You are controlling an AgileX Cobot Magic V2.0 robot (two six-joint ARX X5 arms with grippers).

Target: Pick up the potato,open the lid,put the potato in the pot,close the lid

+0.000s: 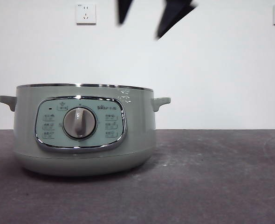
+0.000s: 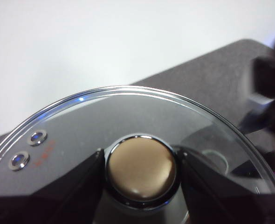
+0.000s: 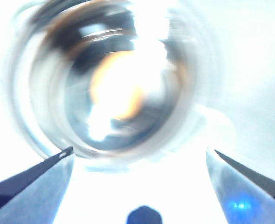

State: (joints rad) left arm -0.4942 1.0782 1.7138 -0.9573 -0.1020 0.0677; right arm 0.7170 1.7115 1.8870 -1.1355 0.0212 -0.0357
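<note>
Lid replacement: potato point(image 3: 115, 86) lies inside the pot point(image 1: 84, 135).
Left gripper point(image 2: 141, 173) clamps the knob of the lid point(image 2: 128, 121); right gripper point(image 3: 140, 158) hangs open above the pot. Lower the lid level, centred on the pot rim.

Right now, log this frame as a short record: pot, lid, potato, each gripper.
pot: on the table, no lid on it
lid: held up off the pot by its knob
potato: blurred orange shape inside the pot, seen from above
left gripper: shut on the knob
right gripper: open, empty, above the pot's opening
</note>
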